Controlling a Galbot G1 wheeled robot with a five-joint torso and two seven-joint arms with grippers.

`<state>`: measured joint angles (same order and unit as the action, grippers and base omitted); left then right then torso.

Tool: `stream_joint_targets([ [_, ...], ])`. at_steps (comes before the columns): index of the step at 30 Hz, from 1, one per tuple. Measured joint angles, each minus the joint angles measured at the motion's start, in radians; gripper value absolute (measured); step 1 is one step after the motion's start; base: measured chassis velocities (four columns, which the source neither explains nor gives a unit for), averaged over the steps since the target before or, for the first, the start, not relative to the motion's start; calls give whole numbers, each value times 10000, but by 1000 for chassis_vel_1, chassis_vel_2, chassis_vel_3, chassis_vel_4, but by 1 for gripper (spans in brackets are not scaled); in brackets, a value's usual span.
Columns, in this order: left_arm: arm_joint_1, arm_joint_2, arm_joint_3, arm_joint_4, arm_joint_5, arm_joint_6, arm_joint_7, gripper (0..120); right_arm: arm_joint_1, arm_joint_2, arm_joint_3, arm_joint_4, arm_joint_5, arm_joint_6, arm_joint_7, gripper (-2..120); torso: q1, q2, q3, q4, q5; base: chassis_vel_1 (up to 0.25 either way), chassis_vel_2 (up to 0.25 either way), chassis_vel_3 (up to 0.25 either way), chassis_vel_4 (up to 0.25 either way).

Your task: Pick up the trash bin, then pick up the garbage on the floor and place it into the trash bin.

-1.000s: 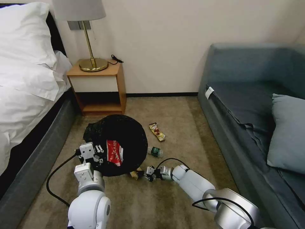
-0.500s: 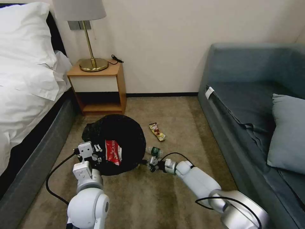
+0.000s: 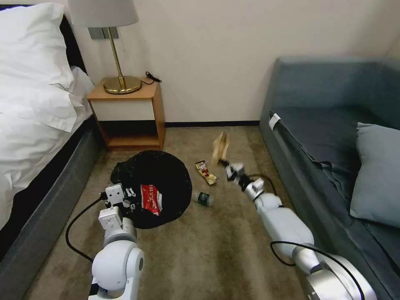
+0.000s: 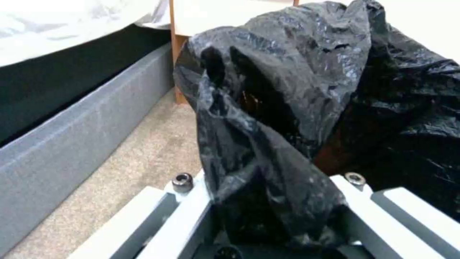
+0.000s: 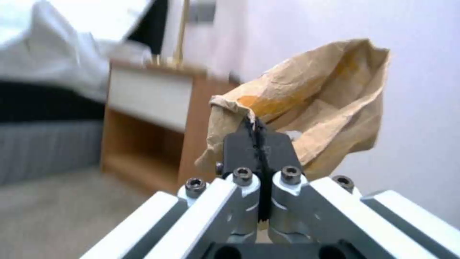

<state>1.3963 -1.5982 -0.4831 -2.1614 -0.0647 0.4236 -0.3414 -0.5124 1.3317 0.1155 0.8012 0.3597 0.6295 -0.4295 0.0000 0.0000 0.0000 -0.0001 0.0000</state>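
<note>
Paper bag [image 3: 220,147] is pinched in closed right gripper [image 3: 228,166], raised right of bin [image 3: 151,188]; bin's liner is clamped by left gripper [image 3: 128,200].

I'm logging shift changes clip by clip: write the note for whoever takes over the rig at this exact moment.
Left gripper: shut on the bag-lined rim of the trash bin, which sits beside the bed.
Right gripper: shut on the crumpled brown paper bag, raised off the carpet, to the right of the bin and not over it.
Done: red-white snack packet lies in the bin.
Left: drop the paper bag in, then collect the small bottle by the bin and the brown-yellow wrapper beyond it, both on the carpet.
</note>
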Motion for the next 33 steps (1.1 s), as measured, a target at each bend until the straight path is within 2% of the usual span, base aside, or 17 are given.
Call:
stream_joint_targets([
  [4, -63, -3, 27, 125, -4, 0, 0, 4, -132, -164, -302, 1058, 31, -122, 238, 0, 0, 0, 0, 0, 1, 0, 0, 0, 0],
  [7, -132, -26, 67, 278, -4, 0, -4, 4, -268, -703, -1596, 2869, 154, -376, 456, 0, 0, 0, 0, 0, 0, 0, 0, 0, 0],
  [11, -177, -51, 71, 358, -4, -13, -9, 4, -255, -1116, -2566, 3851, 227, -528, 547, 0, 0, 0, -1, 3, 0, 0, 0, 0, 0],
  [13, -209, -68, 73, 429, -7, -53, -14, 4, -161, -1582, -3468, 4535, 241, -661, 570, 0, -1, 0, 0, 3, -1, 0, 0, 0, 0],
  [25, -408, -88, 32, 585, -37, -77, -28, 4, -362, -3002, -4811, 5791, 163, -856, 556, 0, 0, 0, 0, 0, 1, 0, 0, 0, 0],
  [33, -592, -97, 109, 747, -9, -83, -28, 4, -653, -3426, -5253, 6082, -104, -854, 527, 0, 0, 0, -1, -1, 0, 0, 0, 0, 0],
])
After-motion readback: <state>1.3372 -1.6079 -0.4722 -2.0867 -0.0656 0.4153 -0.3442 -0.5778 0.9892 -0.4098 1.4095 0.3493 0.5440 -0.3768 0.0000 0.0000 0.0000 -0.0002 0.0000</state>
